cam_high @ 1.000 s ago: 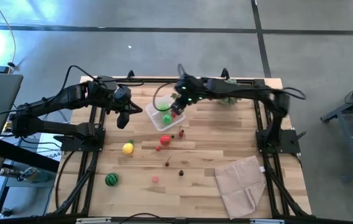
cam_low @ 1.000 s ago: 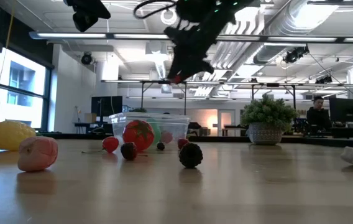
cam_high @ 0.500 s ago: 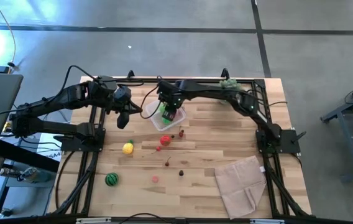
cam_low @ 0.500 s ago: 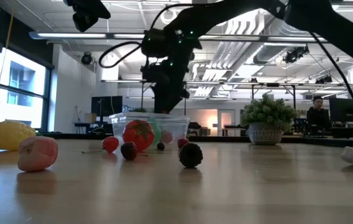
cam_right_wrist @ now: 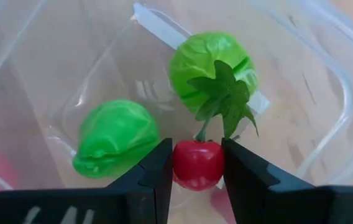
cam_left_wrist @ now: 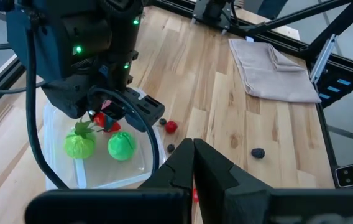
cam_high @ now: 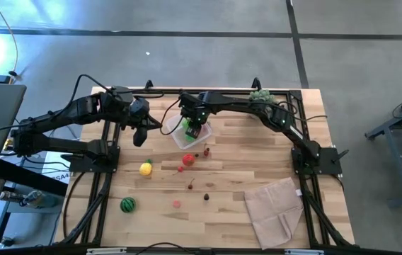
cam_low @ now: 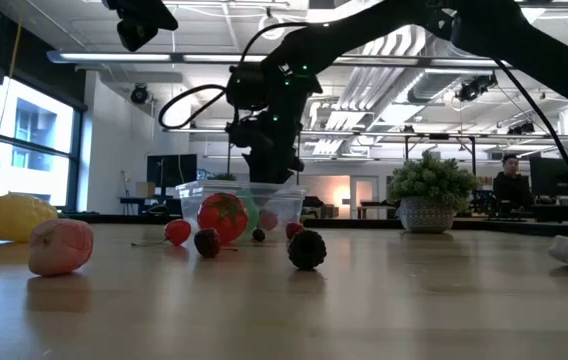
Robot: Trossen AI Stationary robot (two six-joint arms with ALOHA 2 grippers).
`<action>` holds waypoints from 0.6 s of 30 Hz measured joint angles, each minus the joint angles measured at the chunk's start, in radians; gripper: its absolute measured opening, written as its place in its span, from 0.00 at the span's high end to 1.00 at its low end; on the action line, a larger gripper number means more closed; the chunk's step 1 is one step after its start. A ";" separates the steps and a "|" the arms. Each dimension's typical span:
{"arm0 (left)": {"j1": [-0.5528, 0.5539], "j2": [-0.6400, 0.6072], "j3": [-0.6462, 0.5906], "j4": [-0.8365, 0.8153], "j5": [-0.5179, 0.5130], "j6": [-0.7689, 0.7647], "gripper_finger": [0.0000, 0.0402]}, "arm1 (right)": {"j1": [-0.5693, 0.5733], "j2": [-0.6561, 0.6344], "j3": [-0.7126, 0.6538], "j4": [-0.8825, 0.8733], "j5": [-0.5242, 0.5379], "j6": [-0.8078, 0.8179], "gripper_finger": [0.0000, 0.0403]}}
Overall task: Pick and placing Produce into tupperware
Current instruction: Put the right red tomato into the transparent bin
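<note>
The left gripper (cam_high: 140, 139) hangs over the far left part of the table (cam_high: 243, 159), just left of the tupperware, its fingers (cam_left_wrist: 192, 163) pressed together and holding nothing.

On the near left of the table lies a green striped melon ball (cam_high: 127, 205), and farther back a yellow pineapple (cam_high: 146, 168), both well apart from either gripper.

The clear tupperware (cam_high: 176, 134) sits at the far middle of the table. The right gripper (cam_high: 193, 129) is lowered straight over it, with its fingers (cam_right_wrist: 158, 171) pinching a small red cherry (cam_right_wrist: 197, 164) between them; the cherry's green leafed stem rises between the fingertips. Directly under the fingers, inside the tub, lie two green rounds: one flattish (cam_right_wrist: 116, 137) and one leafy like a sprout (cam_right_wrist: 210, 62). From the low view the gripper's tip reaches down to the tub's rim (cam_low: 244, 191).

Just near of the tub, outside it, sit a red tomato (cam_high: 187, 159), a few tiny red berries (cam_high: 207, 150), a pink fruit (cam_high: 177, 204) and a dark berry (cam_high: 206, 197), scattered across the middle of the table and apart from the fingers.

At the near right lies a folded beige cloth (cam_high: 275, 209). A potted green plant sits at the far right edge.
</note>
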 joint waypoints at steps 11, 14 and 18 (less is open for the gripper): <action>0.000 0.000 0.000 0.000 0.000 0.000 1.00 | -0.005 0.000 0.000 0.022 -0.014 -0.001 0.70; 0.000 0.000 0.000 0.000 0.000 0.000 1.00 | -0.005 0.000 0.000 0.021 -0.013 -0.001 0.65; 0.000 0.000 0.000 0.000 0.000 0.000 1.00 | -0.005 0.000 0.000 0.021 -0.010 -0.005 0.58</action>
